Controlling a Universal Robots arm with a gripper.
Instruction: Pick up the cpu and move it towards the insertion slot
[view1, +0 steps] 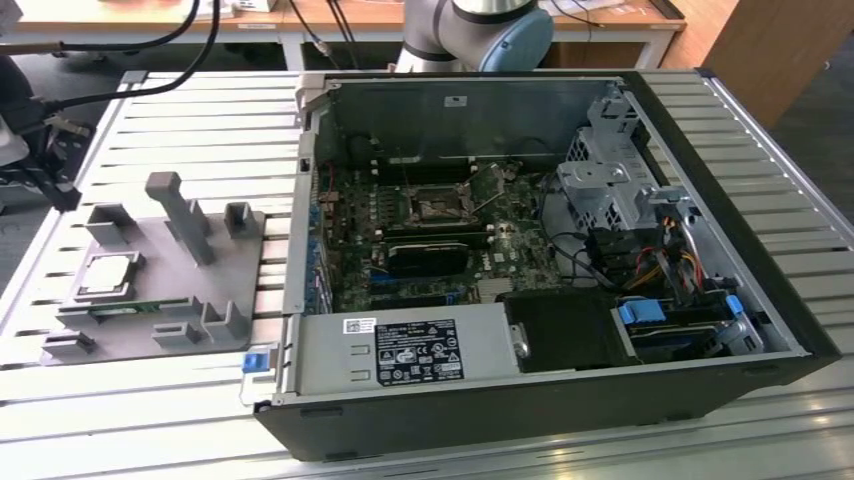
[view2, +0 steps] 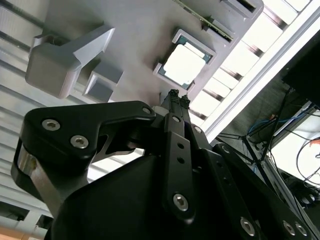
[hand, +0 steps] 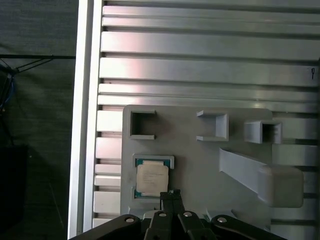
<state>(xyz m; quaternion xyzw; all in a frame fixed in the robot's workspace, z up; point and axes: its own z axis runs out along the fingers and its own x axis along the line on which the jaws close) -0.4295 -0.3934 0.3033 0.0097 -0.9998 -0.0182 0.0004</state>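
Currently the cpu (hand: 152, 179) is lying flat in its recess in the grey tray (hand: 200, 165), silvery plate facing up, with nothing gripping it. The hand (hand: 170, 193) is hovering just beside the chip's edge in both wrist views, its two fingers pinched together and holding nothing; the tips are well clear of the tray. The tray is sitting on the slatted bench (view1: 200, 130) at the exterior view's left, well apart from the insertion slot (view1: 437, 207) inside the open computer case (view1: 534, 425). I am judging this as the approach, no grasp yet. Taking the chip is going to call for the fingers parting enough to straddle it, centring, then closing gently on opposite edges
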